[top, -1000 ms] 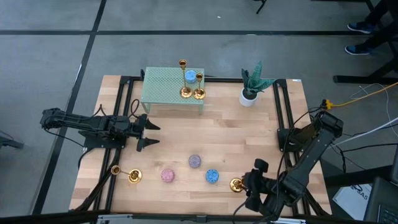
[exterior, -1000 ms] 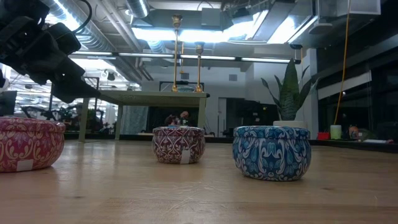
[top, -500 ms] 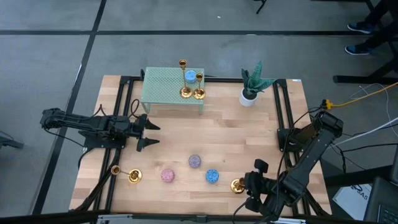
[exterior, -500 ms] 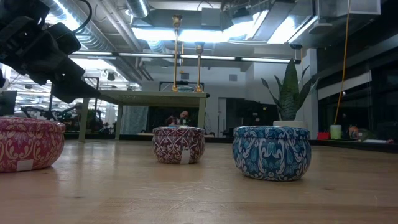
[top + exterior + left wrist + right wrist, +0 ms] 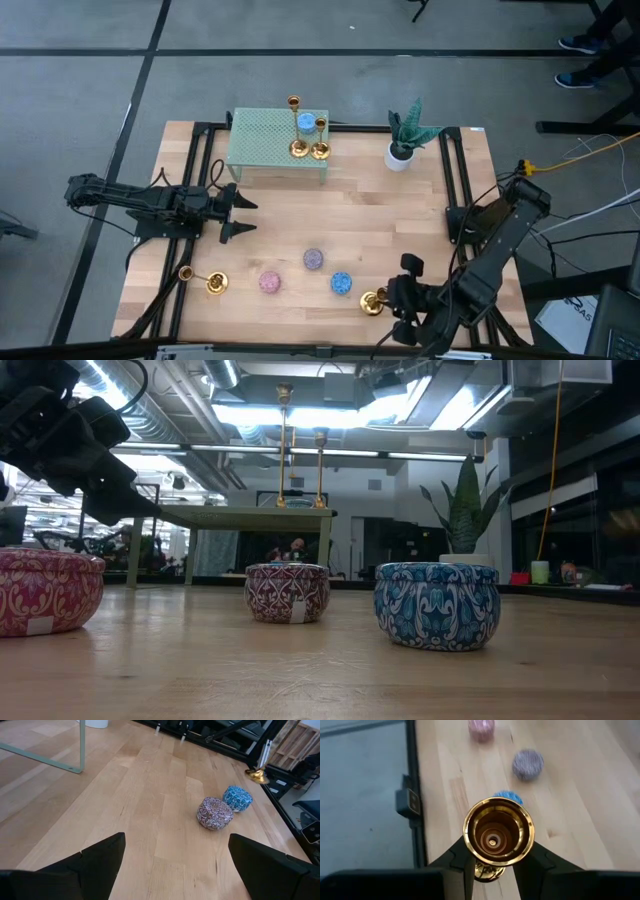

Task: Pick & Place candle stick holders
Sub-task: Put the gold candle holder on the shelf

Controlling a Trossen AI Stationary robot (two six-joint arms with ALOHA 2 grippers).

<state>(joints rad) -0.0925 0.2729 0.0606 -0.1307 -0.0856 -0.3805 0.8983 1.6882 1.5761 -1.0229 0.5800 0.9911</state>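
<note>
Right wrist view: right gripper (image 5: 492, 865) fingers clamped on a shiny brass candlestick holder (image 5: 498, 831), at six o'clock on the table (image 5: 400, 220); next, likely setting it down a little to the left, by the blue and purple tins. Left gripper (image 5: 238, 214) waits, fingers apart.

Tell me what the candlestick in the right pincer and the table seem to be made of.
Candlestick: looks like polished brass or gold-plated metal; its cup gives bright mirror-like reflections. Which of the two can't be told. Table: pale wood planks with visible grain and board seams, matte finish, framed by black metal rails.
</note>
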